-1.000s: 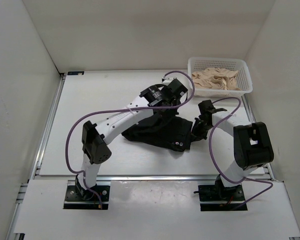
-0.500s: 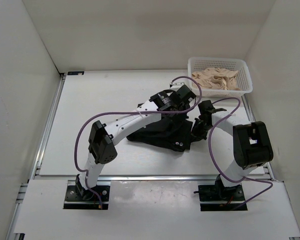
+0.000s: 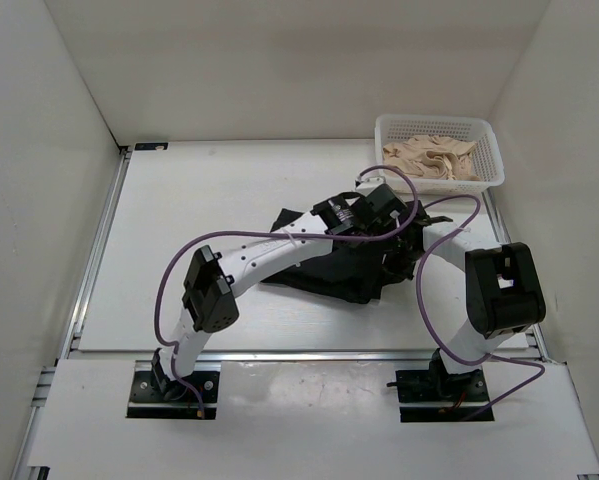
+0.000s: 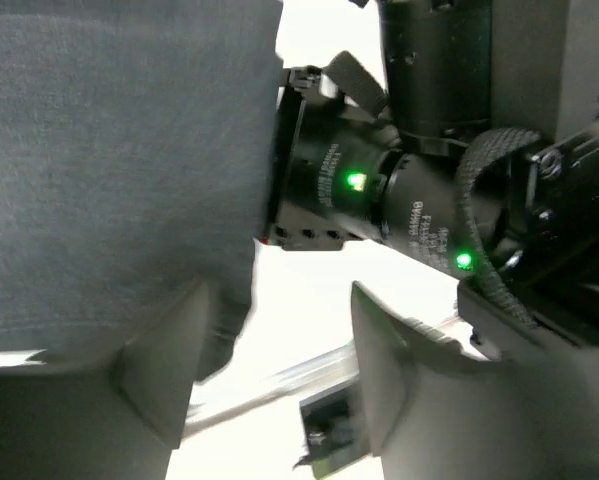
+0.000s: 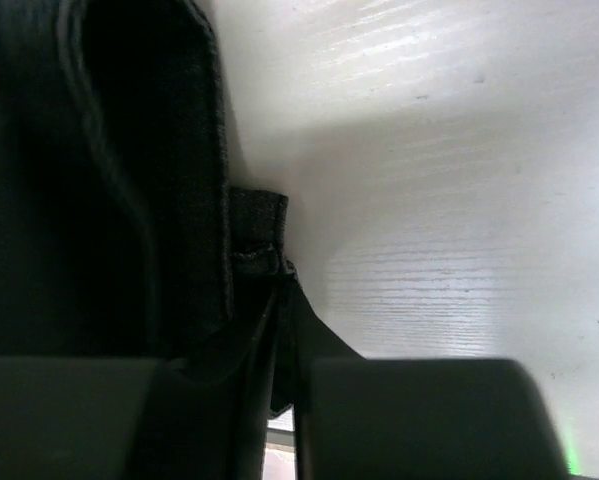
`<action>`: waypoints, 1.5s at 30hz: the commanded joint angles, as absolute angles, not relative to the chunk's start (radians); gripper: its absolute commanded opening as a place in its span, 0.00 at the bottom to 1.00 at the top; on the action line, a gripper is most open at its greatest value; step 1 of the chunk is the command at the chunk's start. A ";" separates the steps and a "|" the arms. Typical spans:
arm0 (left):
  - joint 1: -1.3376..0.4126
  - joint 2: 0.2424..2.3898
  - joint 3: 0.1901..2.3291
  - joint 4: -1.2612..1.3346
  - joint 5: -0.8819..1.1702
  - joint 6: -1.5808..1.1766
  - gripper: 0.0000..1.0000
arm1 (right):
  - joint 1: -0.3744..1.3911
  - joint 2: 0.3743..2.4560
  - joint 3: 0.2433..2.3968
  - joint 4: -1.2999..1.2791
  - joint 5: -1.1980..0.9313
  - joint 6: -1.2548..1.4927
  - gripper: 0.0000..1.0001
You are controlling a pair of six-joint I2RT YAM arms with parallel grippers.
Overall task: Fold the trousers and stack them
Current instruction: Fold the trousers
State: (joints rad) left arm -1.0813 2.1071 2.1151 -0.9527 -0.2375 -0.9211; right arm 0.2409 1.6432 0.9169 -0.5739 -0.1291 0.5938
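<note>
Trousers point(image 3: 334, 272) nipped at one edge in right gripper point(image 5: 271, 378): fingers closed tight on a thin fold of black cloth, with a short hemmed tab poking out just above at 12 o'clock in the right wrist view. Bare white table point(image 5: 429, 200) to 3 o'clock of that pinch, faintly grained, softly shadowed near the cloth.

Left gripper point(image 4: 279, 310) spread apart, gripping nothing. Grey-black denim hanging against the finger point(image 4: 164, 370) at 9 o'clock, pale table showing through the gap. Beyond, at 2 o'clock, a black motor housing point(image 4: 379, 190) with two green lights.

From above: dark heap lying crumpled on the table, a little to 3 o'clock of its centre, one flap point(image 3: 282, 216) reaching toward 10 o'clock. Left arm point(image 3: 267, 250) stretched across the heap from 7 o'clock; right gripper low at the heap's 3 o'clock edge, both wrists close together. Purple cables point(image 3: 161, 290) looped along both arms.

Farther out: silver rail point(image 3: 99, 250) along the table's 9 o'clock side, a second along the near edge. White mesh basket point(image 3: 491, 170) in the 1 o'clock corner, well apart from the heap, holding crumpled beige cloth point(image 3: 431, 158). Plain white walls point(image 3: 279, 60) closing in at 9, 12 and 3 o'clock. Black mounting plates point(image 3: 174, 390) under the arm bases at 6 o'clock.
</note>
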 commanded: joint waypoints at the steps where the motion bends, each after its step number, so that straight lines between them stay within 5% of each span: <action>1: -1.091 2.013 2.086 -0.917 -0.209 -0.931 0.74 | 0.245 1.614 0.950 -0.616 -0.068 0.577 0.17; 2: -1.091 1.994 2.086 -0.917 -0.209 -0.920 0.83 | 0.245 1.603 0.950 -0.635 -0.039 0.577 0.19; 5: -1.091 1.912 2.066 -0.936 -0.230 -0.899 0.83 | 0.245 1.540 0.950 -0.699 0.072 0.566 0.21; 9: -1.027 1.815 2.022 -0.977 -0.275 -0.868 0.72 | 0.245 1.428 0.959 -0.794 0.173 0.566 0.25; 14: -0.885 1.714 1.852 -0.977 -0.287 -0.796 0.39 | 0.245 1.255 1.023 -0.902 0.307 0.584 0.24; 18: -0.758 1.730 1.744 -0.965 -0.269 -0.753 0.10 | 0.294 1.209 1.123 -0.832 0.135 0.548 0.14; 26: -0.672 1.879 1.505 -0.811 -0.187 -0.729 0.10 | 0.383 1.402 1.096 -0.660 -0.150 0.563 0.11; 32: -0.692 1.895 1.332 -0.787 -0.158 -0.790 0.10 | 0.383 1.578 0.894 -0.569 -0.080 0.572 0.06; 36: -0.715 1.731 1.244 -0.801 -0.144 -0.790 0.10 | 0.394 1.484 0.931 -0.636 -0.005 0.572 0.04; 40: -0.715 1.559 1.316 -0.871 -0.167 -0.799 0.10 | 0.425 1.397 1.108 -0.750 0.133 0.540 0.05; 45: -0.706 1.682 1.498 -0.890 -0.207 -0.758 0.10 | 0.425 1.520 1.227 -0.759 0.152 0.518 0.07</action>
